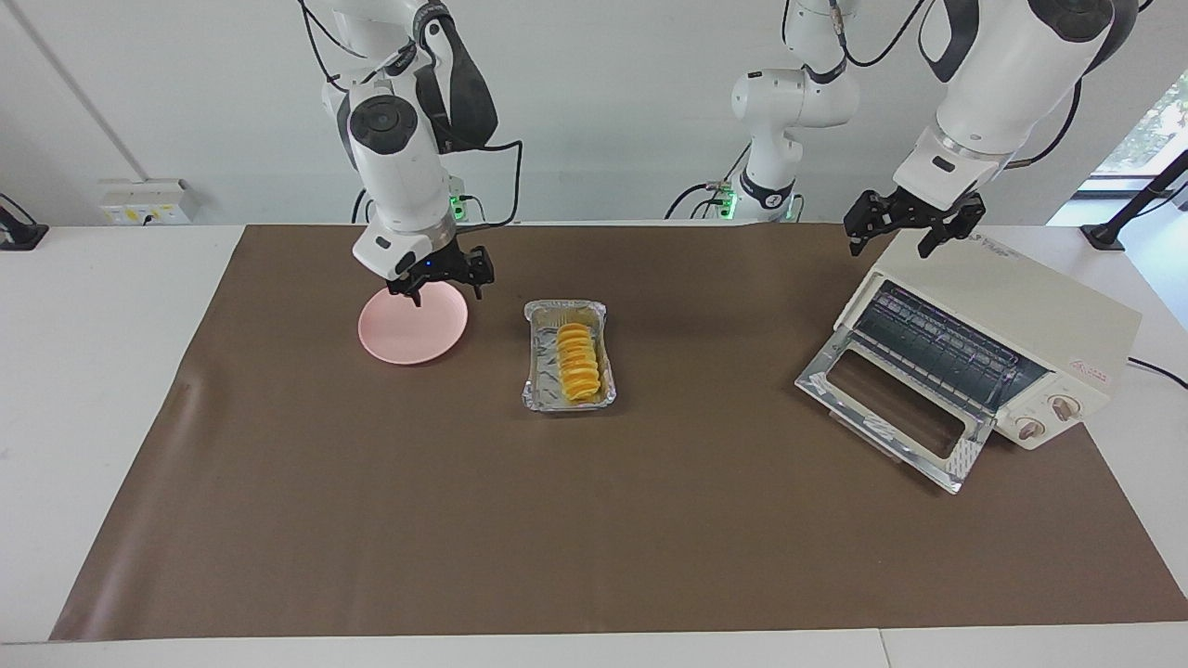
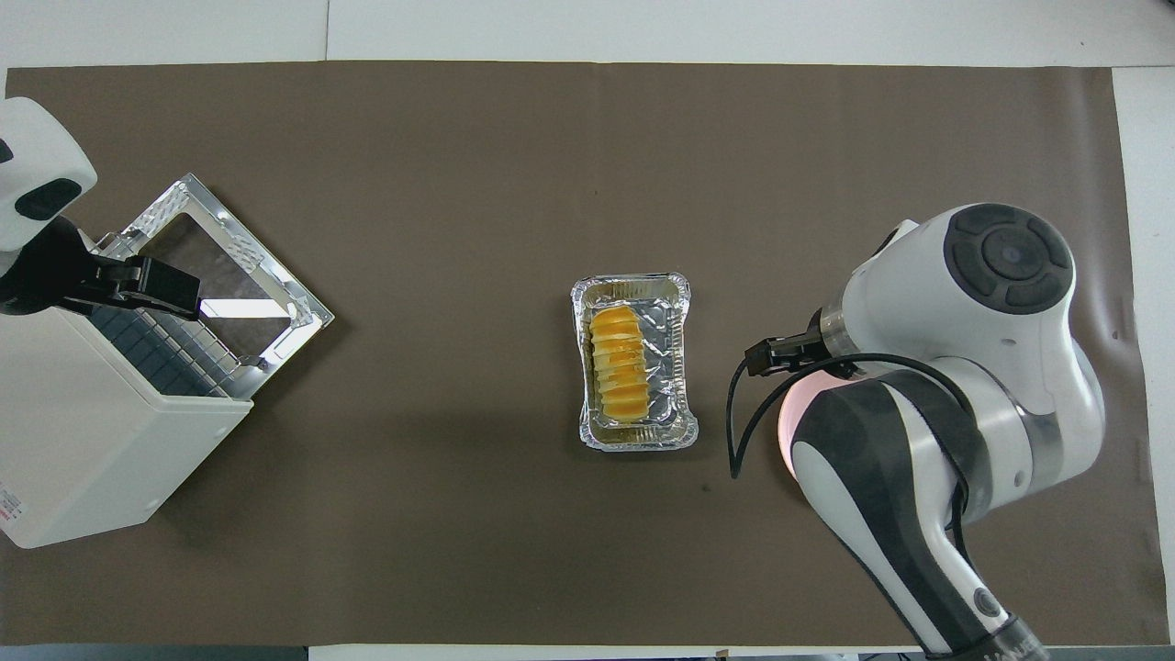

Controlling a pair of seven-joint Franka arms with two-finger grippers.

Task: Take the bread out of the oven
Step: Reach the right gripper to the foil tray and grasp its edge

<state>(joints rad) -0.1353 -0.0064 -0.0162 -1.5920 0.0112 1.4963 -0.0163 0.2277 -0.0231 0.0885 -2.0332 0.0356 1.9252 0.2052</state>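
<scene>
The bread [image 1: 577,362] lies in a silver foil tray [image 1: 535,366] in the middle of the mat, outside the oven [image 1: 1021,311]. The oven stands at the left arm's end, its glass door [image 1: 886,408] dropped open and its wire rack bare. My left gripper [image 1: 889,249] is open and empty, up over the oven's top edge above the opening. My right gripper [image 1: 445,295] is open and empty, high above the table near a pink plate [image 1: 413,325]. In the overhead view the bread [image 2: 617,363], the oven [image 2: 92,450], the left gripper [image 2: 156,285] and the right gripper [image 2: 766,358] show.
A brown mat [image 1: 594,520] covers the table. The pink plate [image 2: 795,404] is mostly hidden under the right arm in the overhead view. The foil tray [image 2: 633,285] lies between plate and oven.
</scene>
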